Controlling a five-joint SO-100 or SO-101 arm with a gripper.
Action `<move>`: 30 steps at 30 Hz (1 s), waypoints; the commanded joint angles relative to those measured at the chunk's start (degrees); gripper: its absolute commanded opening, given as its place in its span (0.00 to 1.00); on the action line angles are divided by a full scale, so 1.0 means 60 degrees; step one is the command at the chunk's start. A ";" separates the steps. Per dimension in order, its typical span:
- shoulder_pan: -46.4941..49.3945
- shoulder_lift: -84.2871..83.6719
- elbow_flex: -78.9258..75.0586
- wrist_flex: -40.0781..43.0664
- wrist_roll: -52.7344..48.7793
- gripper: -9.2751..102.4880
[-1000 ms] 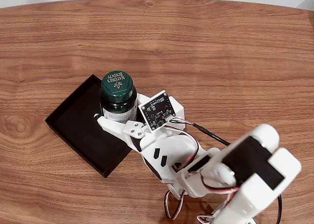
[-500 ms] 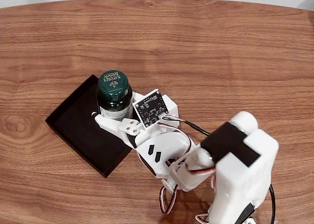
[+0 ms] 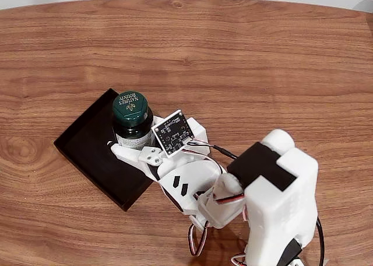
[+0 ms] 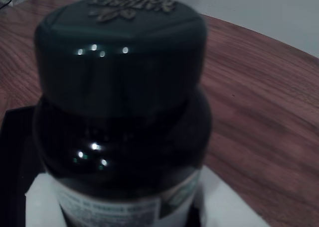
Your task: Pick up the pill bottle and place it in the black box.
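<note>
While the white arm reaches in from five o'clock in the fixed view, its tool [image 3: 129,144] is clenched around the pill bottle [image 3: 132,121], one white finger [image 3: 129,156] running along the bottle's near side at the label. The bottle stands upright, its dark green cap with light lettering facing the camera, and it sits over the three o'clock part of the black box [image 3: 87,148]; whether its base touches the box floor cannot be told from this angle. The box lies on the wooden bench [image 3: 262,62] at about nine o'clock from the picture's middle, turned so that one corner points toward six o'clock. A small circuit board [image 3: 171,133] is mounted on the arm just at four o'clock from the cap, with thin wires trailing back toward the arm's body.

Seen from the wrist view, the pill bottle [image 4: 122,112] is close and blurred, cap up, its white and green label at the bottom edge. White tool parts [image 4: 227,207] flank it low on both sides, and a dark strip of the black box [image 4: 17,162] shows at nine o'clock, with the bench [image 4: 264,102] beyond at three o'clock.
</note>
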 commanded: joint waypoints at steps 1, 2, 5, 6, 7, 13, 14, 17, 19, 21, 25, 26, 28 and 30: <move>-0.0059 0.0381 -0.0337 0.0015 0.0234 0.35; -0.0059 0.0381 -0.0381 0.0132 0.0249 0.36; -0.0059 0.0366 -0.0542 0.0425 0.0249 0.36; -0.0059 0.0366 -0.0586 0.0469 0.0249 0.37; -0.0059 0.0366 -0.0601 0.0498 0.0249 0.37; -0.0015 0.0557 -0.0513 0.0659 0.0264 0.44; 0.0015 0.0615 -0.0513 0.0776 0.0293 0.46; 0.0132 0.0937 -0.0513 0.1318 0.0498 0.49; 0.0249 0.1230 -0.0469 0.1670 0.0645 0.51; 0.0396 0.1567 -0.0410 0.2036 0.0762 0.52; 0.0776 0.2417 -0.0293 0.2988 0.0923 0.53; 0.0879 0.2666 -0.0264 0.3267 0.0952 0.54; 0.1055 0.3179 -0.0176 0.3838 0.0996 0.54; 0.1187 0.3677 -0.0029 0.4351 0.1040 0.54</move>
